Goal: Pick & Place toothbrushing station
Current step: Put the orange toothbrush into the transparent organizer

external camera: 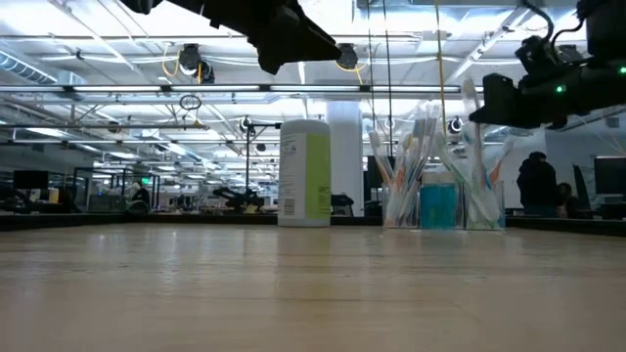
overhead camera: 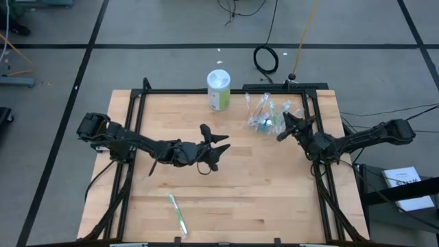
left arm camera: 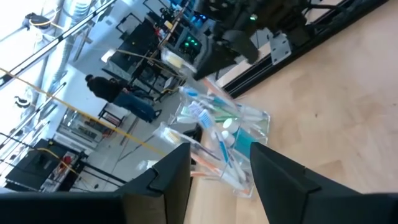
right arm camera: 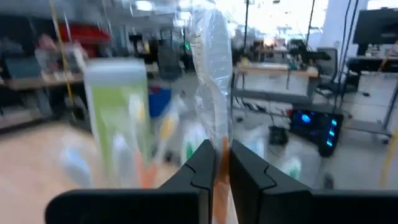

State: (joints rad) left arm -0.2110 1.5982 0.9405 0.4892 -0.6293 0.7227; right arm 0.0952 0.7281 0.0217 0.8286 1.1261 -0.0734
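Observation:
A clear plastic cup (overhead camera: 264,118) holding several wrapped toothbrushes and a teal tube stands at the table's far right; it also shows in the low view (external camera: 440,200) and the left wrist view (left arm camera: 221,140). My right gripper (overhead camera: 282,127) is right beside the cup, shut on one wrapped toothbrush (right arm camera: 211,68). My left gripper (overhead camera: 212,146) is open and empty above the table's middle, pointing toward the cup. One more toothbrush (overhead camera: 178,213) lies flat near the table's front edge. My right gripper pinches the toothbrush's orange handle (right arm camera: 222,163) between its two fingers, through the clear wrapper. The fingers lie across the handle, and the brush stands up past them. Its lower end is hidden by the fingers, so whether it is clear of the cup cannot be told.
A tall white-and-green canister (overhead camera: 219,89) stands at the far edge, left of the cup, and shows in the low view (external camera: 304,173). A black frame (overhead camera: 140,103) runs around the table. People stand in the room behind.

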